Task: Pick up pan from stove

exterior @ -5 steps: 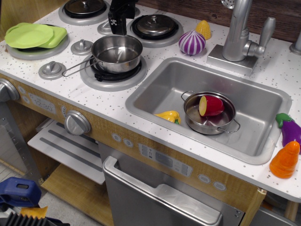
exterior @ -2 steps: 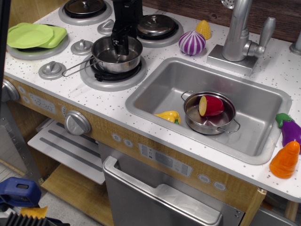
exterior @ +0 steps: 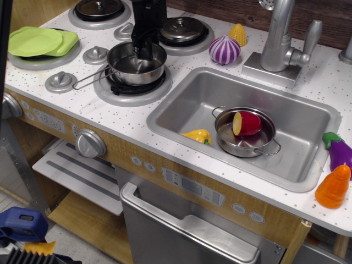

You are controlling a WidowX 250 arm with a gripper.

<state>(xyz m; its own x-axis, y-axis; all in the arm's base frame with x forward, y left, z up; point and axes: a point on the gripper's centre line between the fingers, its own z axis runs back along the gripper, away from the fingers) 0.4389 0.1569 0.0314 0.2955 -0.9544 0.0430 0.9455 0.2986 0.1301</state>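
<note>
On the front right burner of the stove (exterior: 82,113), a white speckled toy cooktop with round grey rings and black centres, sat the pan (exterior: 136,64). It was a small round saucepan of shiny steel, its inside mirror-bright, with one long thin wire-loop handle running out to the left over the burner's rim. Domed silver knobs stood between the burners, and a flat lime-green plate (exterior: 37,42) lay on the front left ring. The two rear burners each carried a dark, glossy disc ringed in grey.

The black gripper (exterior: 144,48) came straight down from the top edge, a boxy matt body ending at the pan's far rim. Its tips reached into the bowl by the back wall, but the dark fingers merged with their reflection in the steel, so I could not tell whether they were parted or closed, nor whether they pinched the rim.

To the right lay the rectangular grey sink (exterior: 187,107), smooth and rounded at the corners. In it stood a steel pot (exterior: 245,135) with two small loop handles, holding a red and yellow piece of toy food. A yellow pepper (exterior: 197,136) lay just beside the pot.
</note>
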